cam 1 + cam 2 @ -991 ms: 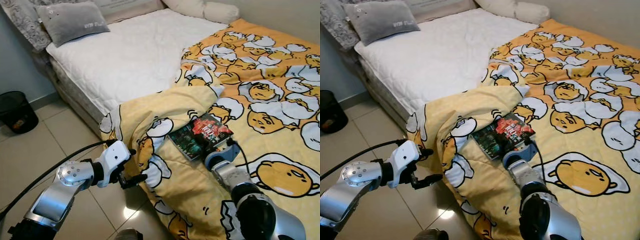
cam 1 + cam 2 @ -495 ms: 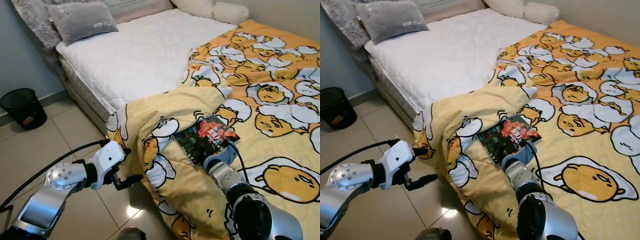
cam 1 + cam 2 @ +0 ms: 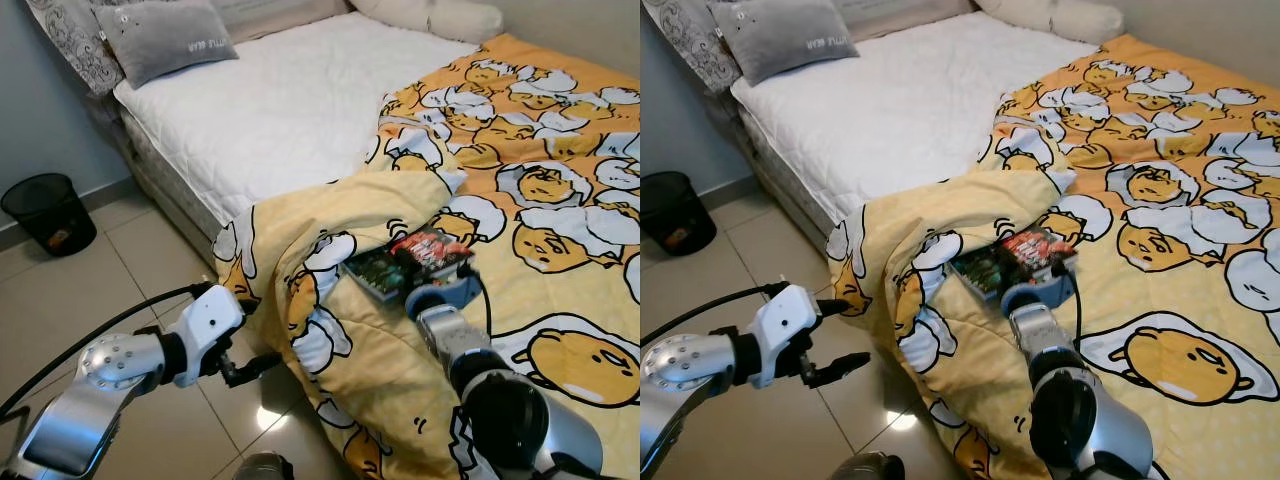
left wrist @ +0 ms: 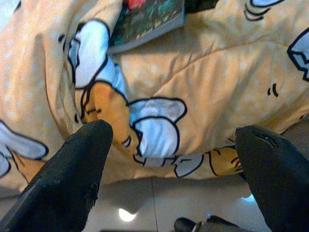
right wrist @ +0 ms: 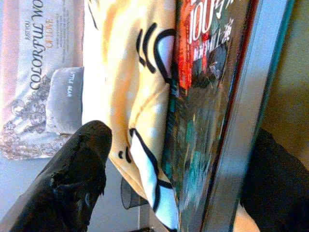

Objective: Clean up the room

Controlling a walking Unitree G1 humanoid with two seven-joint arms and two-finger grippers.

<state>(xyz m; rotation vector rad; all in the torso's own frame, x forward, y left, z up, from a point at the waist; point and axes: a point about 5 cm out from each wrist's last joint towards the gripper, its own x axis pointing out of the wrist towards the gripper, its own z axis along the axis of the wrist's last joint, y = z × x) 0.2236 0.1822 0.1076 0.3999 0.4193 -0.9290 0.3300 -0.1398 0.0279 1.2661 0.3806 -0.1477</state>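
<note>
A dark book [image 3: 408, 262] with a red and green cover lies on the yellow egg-print duvet [image 3: 560, 200], near the bed's edge, with one side tipped up. My right gripper [image 5: 178, 183] is open at the book's near edge; the cover and page edge [image 5: 241, 111] stand between its fingers [image 5: 77, 183]. Its wrist [image 3: 440, 300] is held over the duvet just below the book. My left gripper [image 3: 252, 335] hangs open over the floor tiles beside the duvet fold [image 4: 159, 96] that droops off the bed, touching nothing.
A black waste bin [image 3: 48, 212] stands on the tiles at the far left. The white mattress [image 3: 290, 100] carries a grey pillow [image 3: 170, 38] and cream pillows [image 3: 430, 15] at the head. Tile floor [image 3: 110, 270] runs along the bedside.
The book has tipped up at one side as my right gripper pushed in under its near edge. My left arm has barely moved. The camera has shifted slightly.
</note>
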